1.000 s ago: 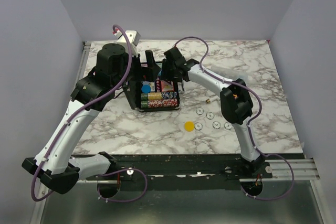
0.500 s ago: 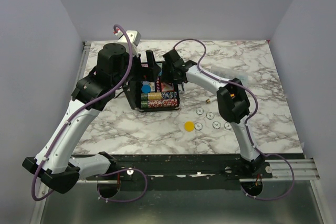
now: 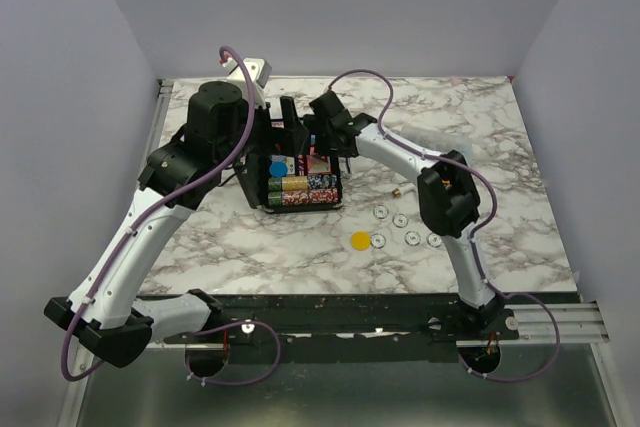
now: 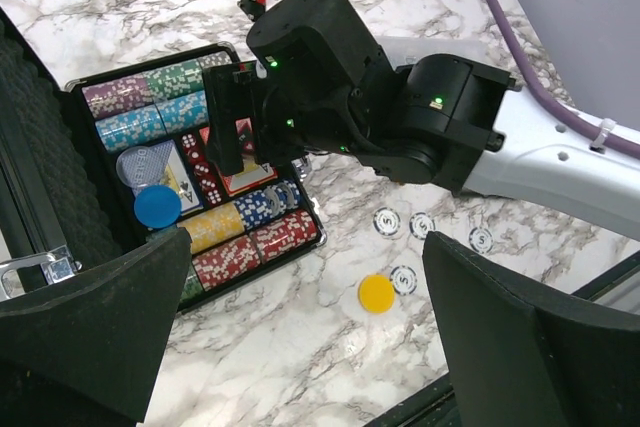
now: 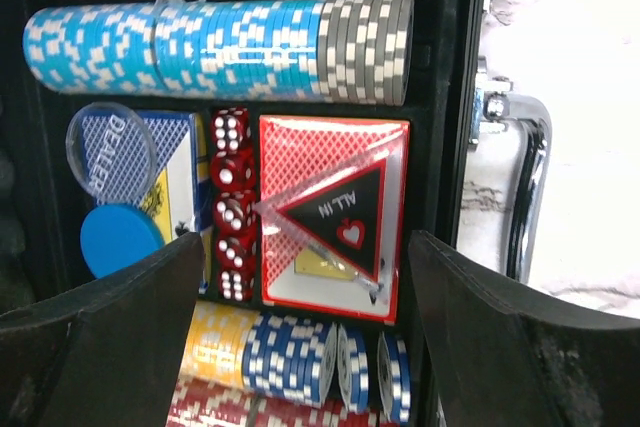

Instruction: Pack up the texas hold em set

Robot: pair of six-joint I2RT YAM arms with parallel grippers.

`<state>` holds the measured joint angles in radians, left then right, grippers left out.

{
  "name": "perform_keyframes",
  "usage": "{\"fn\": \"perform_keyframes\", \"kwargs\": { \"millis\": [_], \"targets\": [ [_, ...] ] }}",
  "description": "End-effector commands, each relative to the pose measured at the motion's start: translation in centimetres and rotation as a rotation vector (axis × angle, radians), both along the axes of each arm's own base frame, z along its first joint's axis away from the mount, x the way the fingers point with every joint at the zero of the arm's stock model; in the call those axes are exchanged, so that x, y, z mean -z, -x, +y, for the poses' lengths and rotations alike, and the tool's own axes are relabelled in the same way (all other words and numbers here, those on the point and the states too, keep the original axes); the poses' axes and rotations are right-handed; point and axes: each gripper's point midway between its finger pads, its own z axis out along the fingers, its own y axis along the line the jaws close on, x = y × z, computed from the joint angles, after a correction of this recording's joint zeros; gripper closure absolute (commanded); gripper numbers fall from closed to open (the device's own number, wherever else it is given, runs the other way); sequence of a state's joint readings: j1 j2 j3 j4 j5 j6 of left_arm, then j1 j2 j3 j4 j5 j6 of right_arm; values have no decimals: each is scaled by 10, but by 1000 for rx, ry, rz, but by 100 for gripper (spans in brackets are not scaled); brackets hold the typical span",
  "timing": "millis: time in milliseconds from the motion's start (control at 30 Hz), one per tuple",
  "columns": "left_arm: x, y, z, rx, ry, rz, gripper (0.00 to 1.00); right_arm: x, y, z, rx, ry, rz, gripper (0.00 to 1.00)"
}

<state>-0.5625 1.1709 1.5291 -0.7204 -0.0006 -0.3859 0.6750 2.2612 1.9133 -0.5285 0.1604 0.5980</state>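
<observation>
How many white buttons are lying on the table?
5 buttons, all right of the case: two behind, three in front, the leftmost beside the yellow disc. None seems hidden.

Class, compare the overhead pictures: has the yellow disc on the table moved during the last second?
No. The yellow disc lies at the same spot, just left of the nearest white button.

The left arm and right arm bend inward, left claw and right claw both spread wide.

walls: plain pale lilac | table: white-grey marble top | light: even
</observation>
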Motion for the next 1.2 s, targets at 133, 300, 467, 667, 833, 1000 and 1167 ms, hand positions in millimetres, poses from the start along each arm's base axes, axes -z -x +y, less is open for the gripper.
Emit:
{"fn": "perform_keyframes", "kwargs": {
  "millis": [133,300,467,667,833,1000,1167],
  "targets": [
    [1,0,-7,32,14,1,1,-42,39,-30,-47,21,-34,12],
    [2,1,-10,48,21,9,1,-30,90,-60,-113,37,13,5],
    [7,0,-15,65,25,26,1,-15,141,-90,-140,43,64,2],
    [20,5,-37,150,29,71,1,-22,165,-133,17,83,33,2],
    [43,19,-72,258,-16,103,1,-43,162,-209,386,169,-100,2],
    [86,34,-113,369,-88,197,1,-45,167,-277,659,43,-95,2],
    [139,58,-150,468,-222,281,1,-46,178,-322,795,-39,-163,5]
  ]
}}
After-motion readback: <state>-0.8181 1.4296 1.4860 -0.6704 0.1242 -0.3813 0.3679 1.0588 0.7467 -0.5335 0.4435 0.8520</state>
